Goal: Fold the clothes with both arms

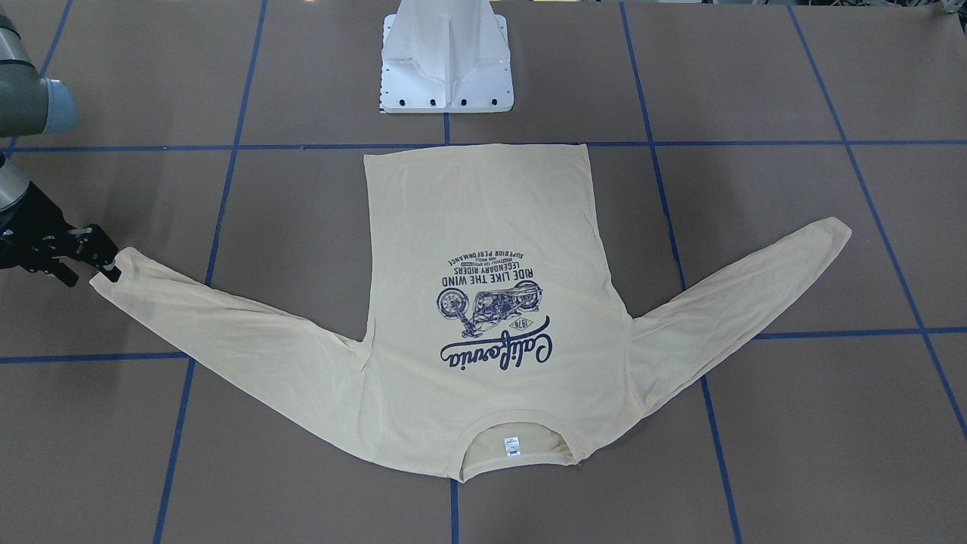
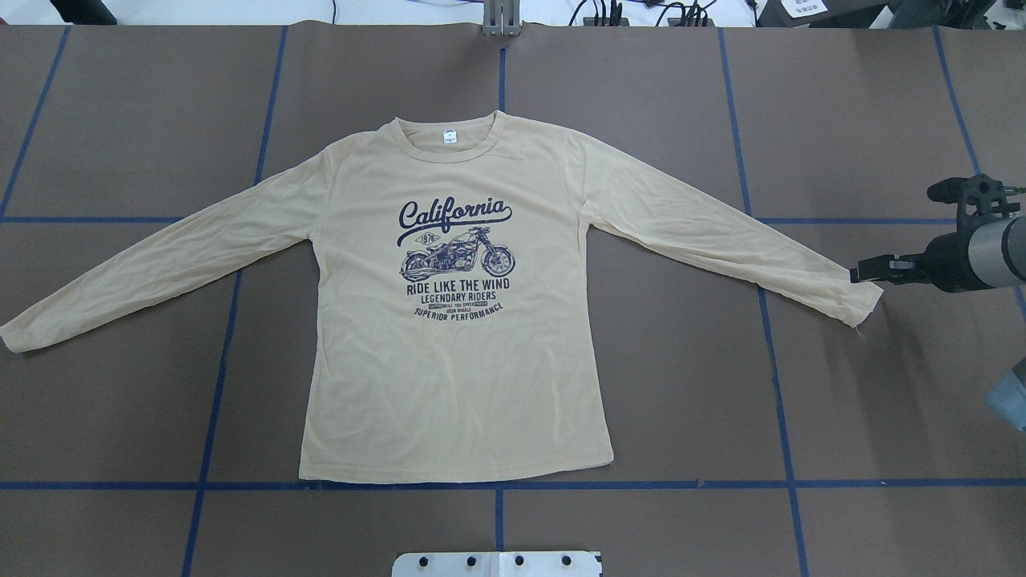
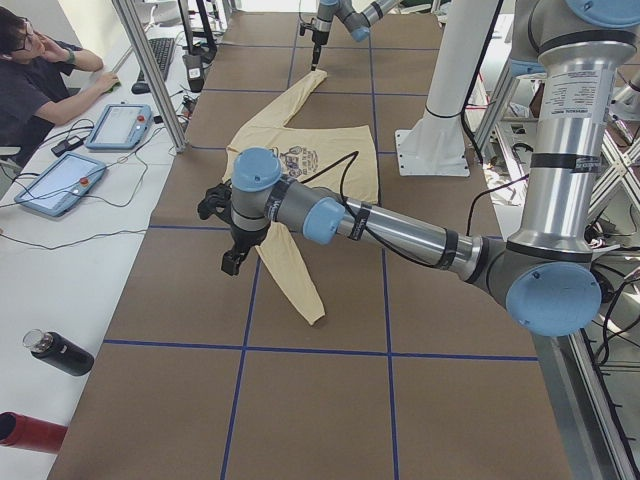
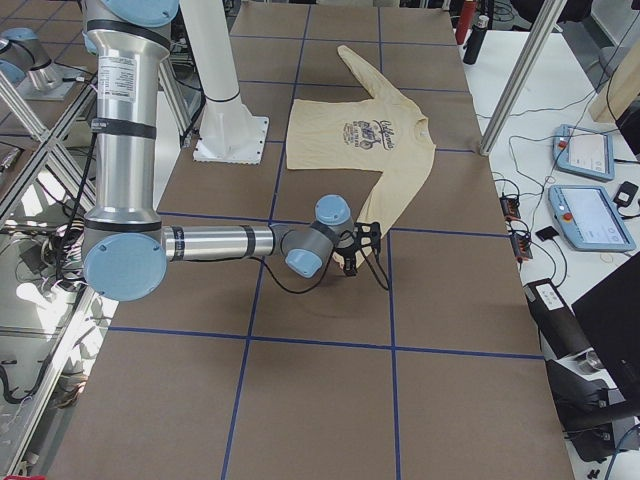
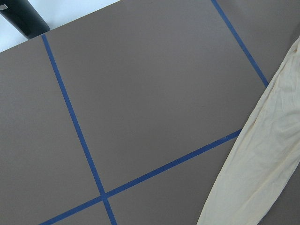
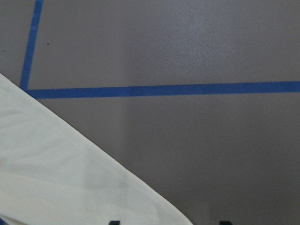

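Observation:
The cream-yellow long-sleeved T-shirt (image 2: 457, 353) lies flat with its print up, both sleeves spread out, and the neck label (image 2: 448, 138) on the far side from the robot. My right gripper (image 2: 866, 274) is at the cuff of the sleeve on my right side (image 2: 858, 298). It also shows in the front-facing view (image 1: 91, 261). In the right wrist view its fingertips (image 6: 114, 222) stand wide apart over the sleeve edge (image 6: 70, 178), so it is open. My left gripper (image 3: 232, 262) hangs over the table beside the other sleeve (image 3: 290, 275). It is open.
The white pedestal base (image 1: 446, 68) stands just behind the shirt's hem. Blue tape lines (image 2: 497, 485) grid the brown table. An operator (image 3: 40, 70), tablets and two bottles (image 3: 60, 352) are at the table's left end, beyond upright metal posts (image 3: 150, 75).

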`<state>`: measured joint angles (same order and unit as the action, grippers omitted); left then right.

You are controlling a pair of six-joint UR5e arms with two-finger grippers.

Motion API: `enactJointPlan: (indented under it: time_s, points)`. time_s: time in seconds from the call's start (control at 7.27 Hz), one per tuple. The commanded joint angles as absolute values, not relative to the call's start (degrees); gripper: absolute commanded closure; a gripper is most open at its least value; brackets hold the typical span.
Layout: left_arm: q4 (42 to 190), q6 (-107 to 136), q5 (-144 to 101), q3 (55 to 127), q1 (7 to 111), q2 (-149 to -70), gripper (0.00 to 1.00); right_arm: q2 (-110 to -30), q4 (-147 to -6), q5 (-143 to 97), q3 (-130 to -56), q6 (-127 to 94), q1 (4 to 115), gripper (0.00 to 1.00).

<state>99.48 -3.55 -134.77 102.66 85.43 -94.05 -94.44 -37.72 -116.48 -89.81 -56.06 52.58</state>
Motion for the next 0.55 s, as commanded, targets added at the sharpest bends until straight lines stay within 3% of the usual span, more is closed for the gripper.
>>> enactJointPlan:
  time_s: [0.0,0.41]
  points:
    - [99.49,-3.6,-134.82,102.57,85.43,-94.04,0.0,-94.4,-37.53,-115.66,-89.38,-56.42,51.6,0.37]
    - [99.49,-3.78,-134.74,102.48,85.43,-94.04,0.0,-94.48,-37.62,-115.05,-89.3,-56.34,50.89,0.5]
